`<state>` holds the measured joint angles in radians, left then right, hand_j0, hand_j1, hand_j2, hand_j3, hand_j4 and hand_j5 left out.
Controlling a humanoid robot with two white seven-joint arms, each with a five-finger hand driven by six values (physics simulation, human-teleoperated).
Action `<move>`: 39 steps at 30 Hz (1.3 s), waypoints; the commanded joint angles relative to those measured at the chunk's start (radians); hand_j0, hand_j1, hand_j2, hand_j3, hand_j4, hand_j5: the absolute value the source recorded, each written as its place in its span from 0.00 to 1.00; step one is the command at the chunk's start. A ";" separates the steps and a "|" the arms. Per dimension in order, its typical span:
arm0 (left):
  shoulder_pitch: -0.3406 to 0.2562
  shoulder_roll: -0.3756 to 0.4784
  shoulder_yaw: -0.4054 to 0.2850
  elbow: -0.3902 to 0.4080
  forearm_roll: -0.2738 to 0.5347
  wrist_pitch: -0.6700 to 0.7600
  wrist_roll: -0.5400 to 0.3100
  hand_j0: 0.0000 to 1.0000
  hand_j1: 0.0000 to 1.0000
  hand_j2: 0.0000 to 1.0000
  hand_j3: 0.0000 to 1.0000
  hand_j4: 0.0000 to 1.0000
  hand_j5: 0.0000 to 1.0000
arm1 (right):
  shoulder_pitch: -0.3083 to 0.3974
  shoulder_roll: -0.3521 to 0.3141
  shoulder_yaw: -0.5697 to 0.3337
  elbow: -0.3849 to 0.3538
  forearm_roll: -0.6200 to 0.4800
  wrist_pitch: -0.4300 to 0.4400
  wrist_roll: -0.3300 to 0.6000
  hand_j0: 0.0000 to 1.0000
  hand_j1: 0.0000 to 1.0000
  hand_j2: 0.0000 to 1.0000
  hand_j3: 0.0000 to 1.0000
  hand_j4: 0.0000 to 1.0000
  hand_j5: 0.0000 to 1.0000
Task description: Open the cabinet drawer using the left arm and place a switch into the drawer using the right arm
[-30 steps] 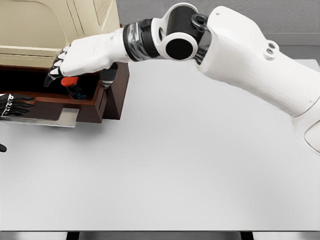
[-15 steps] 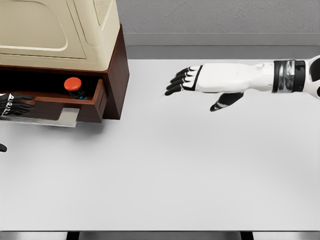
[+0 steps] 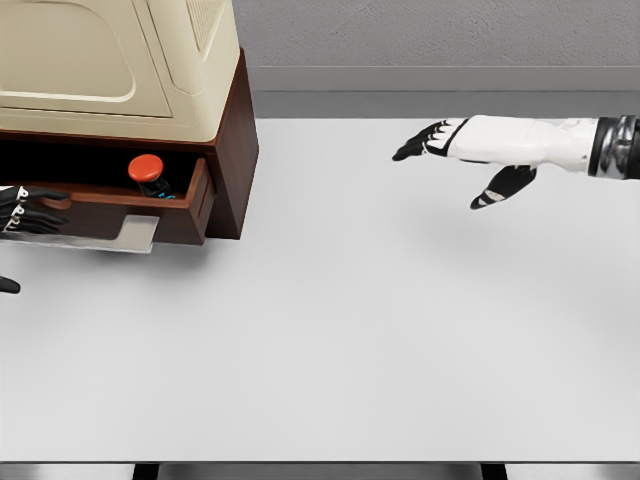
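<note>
The brown cabinet drawer stands pulled out under the cream cabinet at the upper left. Inside it sits the switch, a dark body with a round red button on top. My left hand is at the left edge, its dark fingers curled on the drawer's front rail. My right hand hovers over the table at the upper right, well away from the drawer, fingers spread and holding nothing.
The white table spreads across the view, with its front edge near the bottom. A pale label plate hangs on the drawer's front. A grey wall runs behind the table.
The right hand let go of the switch in the drawer and drew back to the right, across the table. The left hand and the drawer stayed put.
</note>
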<state>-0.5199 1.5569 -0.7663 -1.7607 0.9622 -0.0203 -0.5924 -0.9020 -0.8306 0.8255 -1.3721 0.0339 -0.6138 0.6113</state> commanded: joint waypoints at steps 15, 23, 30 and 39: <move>-0.008 0.005 0.059 -0.003 0.070 0.011 -0.018 0.88 0.88 0.88 0.88 0.88 0.88 | 0.018 0.002 -0.003 0.004 -0.006 0.003 0.000 1.00 1.00 1.00 1.00 1.00 1.00; -0.008 0.008 0.097 -0.003 0.093 0.013 -0.018 0.88 0.88 0.88 0.88 0.88 0.88 | 0.023 0.008 -0.003 0.004 -0.006 0.003 0.000 1.00 1.00 1.00 1.00 1.00 1.00; -0.015 -0.041 0.226 -0.005 0.116 -0.089 -0.018 1.00 1.00 1.00 1.00 1.00 1.00 | 0.025 0.027 -0.002 0.005 -0.006 0.003 0.000 1.00 1.00 1.00 1.00 1.00 1.00; 0.012 -0.124 0.232 -0.006 0.174 -0.178 -0.018 1.00 1.00 1.00 1.00 1.00 1.00 | 0.041 0.030 -0.003 0.005 -0.006 0.003 0.000 1.00 1.00 1.00 1.00 1.00 1.00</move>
<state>-0.5062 1.4530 -0.5358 -1.7668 1.1170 -0.1902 -0.6110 -0.8606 -0.8004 0.8232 -1.3665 0.0345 -0.6138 0.6113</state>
